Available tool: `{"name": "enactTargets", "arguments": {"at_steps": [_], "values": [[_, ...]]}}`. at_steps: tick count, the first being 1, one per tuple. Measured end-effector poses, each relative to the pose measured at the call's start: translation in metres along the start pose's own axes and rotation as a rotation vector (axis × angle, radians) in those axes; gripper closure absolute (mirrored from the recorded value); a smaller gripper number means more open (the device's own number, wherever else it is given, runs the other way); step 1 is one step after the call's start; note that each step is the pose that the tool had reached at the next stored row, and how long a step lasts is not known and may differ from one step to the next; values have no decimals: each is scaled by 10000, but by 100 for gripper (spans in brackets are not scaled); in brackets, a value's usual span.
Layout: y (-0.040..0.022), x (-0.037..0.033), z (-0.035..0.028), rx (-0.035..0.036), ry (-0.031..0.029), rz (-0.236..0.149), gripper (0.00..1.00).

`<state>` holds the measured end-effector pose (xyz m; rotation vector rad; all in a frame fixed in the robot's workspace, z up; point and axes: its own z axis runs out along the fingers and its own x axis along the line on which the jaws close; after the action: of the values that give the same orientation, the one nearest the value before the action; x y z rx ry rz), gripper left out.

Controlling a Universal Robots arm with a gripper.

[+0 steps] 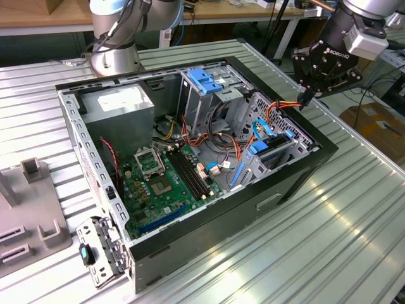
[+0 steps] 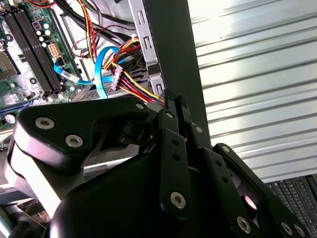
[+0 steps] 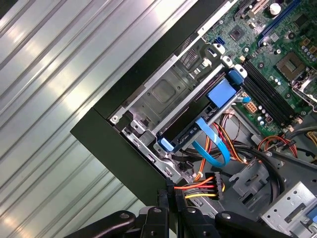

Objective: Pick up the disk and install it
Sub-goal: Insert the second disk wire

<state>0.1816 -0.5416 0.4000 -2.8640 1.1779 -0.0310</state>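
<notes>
The disk (image 1: 276, 151), a dark drive in a bright blue carrier, sits slotted in the metal drive cage at the open computer case's front corner; in the first wrist view it is the dark slab (image 3: 190, 131) with blue end tabs. My gripper (image 1: 305, 98) hovers over the case rim beside that cage, apart from the disk. In both wrist views the gripper (image 2: 173, 96) (image 3: 171, 192) has its fingers pressed together on a red, yellow and orange power cable (image 3: 200, 188) that ends in a small connector (image 2: 116, 79).
A light blue data cable (image 3: 213, 148) loops beside the cage. The case holds a green motherboard (image 1: 161, 180), a grey box with a white label (image 1: 120, 104) and a ridged blue latch piece (image 1: 205, 79). The arm's base (image 1: 114, 44) stands behind; a grey fixture (image 1: 31, 215) lies at the exterior view's left.
</notes>
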Motion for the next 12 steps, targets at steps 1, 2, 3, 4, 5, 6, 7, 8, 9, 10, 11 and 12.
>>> {"name": "enactTargets", "arguments": {"at_steps": [1,2,3,4,5,6,7,8,9,10,11,12], "values": [[0,-1,7,-4,7,68,83],[1,-1,14,-6,19,251,83],[1,-1,20,-7,28,431,83],[2,-1,27,-7,37,644,83],[2,-1,30,-7,43,769,83],[2,-1,32,-7,48,869,83],[2,-1,31,-7,51,909,83],[2,-1,32,-7,50,910,83],[2,-1,32,-7,50,910,83],[2,-1,32,-7,50,910,83],[2,-1,32,-7,50,911,83],[2,-2,34,-6,53,982,83]]}}
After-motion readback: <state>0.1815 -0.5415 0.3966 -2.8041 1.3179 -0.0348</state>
